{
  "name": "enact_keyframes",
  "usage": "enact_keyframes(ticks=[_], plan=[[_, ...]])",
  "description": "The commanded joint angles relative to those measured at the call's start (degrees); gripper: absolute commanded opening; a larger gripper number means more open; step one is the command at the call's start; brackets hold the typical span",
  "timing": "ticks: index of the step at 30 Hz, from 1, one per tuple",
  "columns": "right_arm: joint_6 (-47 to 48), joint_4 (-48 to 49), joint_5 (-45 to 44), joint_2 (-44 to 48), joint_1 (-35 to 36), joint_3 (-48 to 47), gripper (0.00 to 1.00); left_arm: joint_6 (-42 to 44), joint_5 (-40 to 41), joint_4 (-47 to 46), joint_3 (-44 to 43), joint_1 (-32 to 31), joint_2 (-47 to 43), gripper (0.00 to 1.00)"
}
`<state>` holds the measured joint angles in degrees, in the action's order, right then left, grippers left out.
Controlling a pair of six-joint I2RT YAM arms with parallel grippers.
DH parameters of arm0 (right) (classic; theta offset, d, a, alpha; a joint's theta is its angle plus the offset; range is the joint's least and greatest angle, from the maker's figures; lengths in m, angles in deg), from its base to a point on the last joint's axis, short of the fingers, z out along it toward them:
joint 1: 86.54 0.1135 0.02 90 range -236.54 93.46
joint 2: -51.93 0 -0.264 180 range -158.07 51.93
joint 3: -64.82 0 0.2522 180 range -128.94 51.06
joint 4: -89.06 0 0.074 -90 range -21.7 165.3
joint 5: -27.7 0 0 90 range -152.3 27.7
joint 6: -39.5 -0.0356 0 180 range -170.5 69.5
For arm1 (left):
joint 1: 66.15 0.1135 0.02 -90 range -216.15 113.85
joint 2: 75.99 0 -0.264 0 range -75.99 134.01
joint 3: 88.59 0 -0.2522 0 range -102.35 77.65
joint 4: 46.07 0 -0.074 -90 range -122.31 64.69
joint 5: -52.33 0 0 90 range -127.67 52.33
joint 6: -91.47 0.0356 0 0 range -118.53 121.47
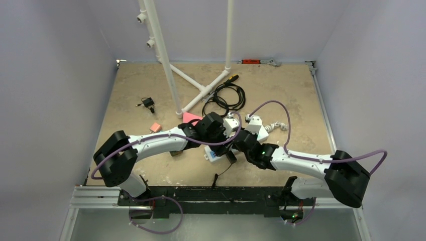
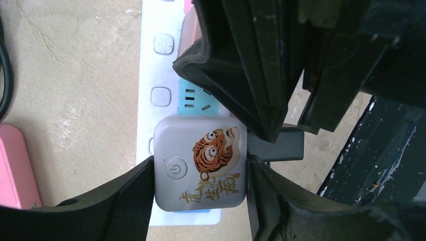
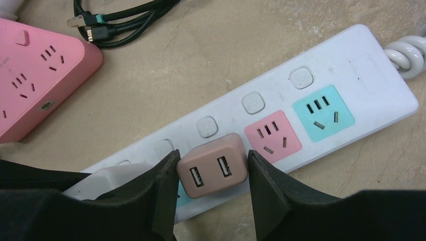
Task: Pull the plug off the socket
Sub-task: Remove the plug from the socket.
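R gripper (image 3: 212, 159) is sitting closest, fingers pinching the tan USB plug (image 3: 213, 173) on both sides. The plug is standing on the white power strip (image 3: 361, 75), which is running 8 to 2 o'clock. L gripper (image 2: 200, 168) is clamping the grey tiger plug (image 2: 201, 150) on the same strip. L arm (image 1: 150, 143) and R arm (image 1: 301, 160) are reaching inward, wrists meeting mid-table.

The left arm (image 1: 150, 143) and right arm (image 1: 301, 160) stretch inward from their bases, wrists nearly meeting at the middle. The left hand (image 2: 200, 173) presses its fingers (image 2: 125, 201) against both sides of a grey plug (image 2: 173, 186). The right hand (image 3: 213, 165) clamps a tan plug (image 3: 211, 178).
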<state>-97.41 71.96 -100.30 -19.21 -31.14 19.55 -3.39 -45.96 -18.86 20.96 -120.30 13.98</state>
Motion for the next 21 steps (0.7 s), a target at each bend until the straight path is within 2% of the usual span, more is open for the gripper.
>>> enact_keyframes(ticks=[1, 11, 15, 17, 21], plan=[[-2.2, -1.87, 9.89, 3.14, 0.4, 0.03, 0.0, -1.04, 4.52, -2.02, -1.32, 0.8, 0.73, 0.0], [6.96, 3.05, 21.0, 6.41, -13.43, 2.04, 0.0, -0.96, 4.25, -1.71, -1.41, 0.8, 1.25, 0.0], [7.27, 2.66, 20.15, 5.57, -14.07, 1.45, 0.0, -0.94, 4.4, -1.74, -1.41, 0.8, 1.27, 0.0], [6.75, 1.26, 16.3, 5.12, -14.02, 1.14, 0.0, -0.94, 4.47, -1.75, -1.45, 0.8, 1.36, 0.0], [5.9, 3.03, 17.28, 5.04, -13.28, 2.48, 0.0, -0.98, 4.52, -1.74, -1.58, 0.8, 1.56, 0.0]])
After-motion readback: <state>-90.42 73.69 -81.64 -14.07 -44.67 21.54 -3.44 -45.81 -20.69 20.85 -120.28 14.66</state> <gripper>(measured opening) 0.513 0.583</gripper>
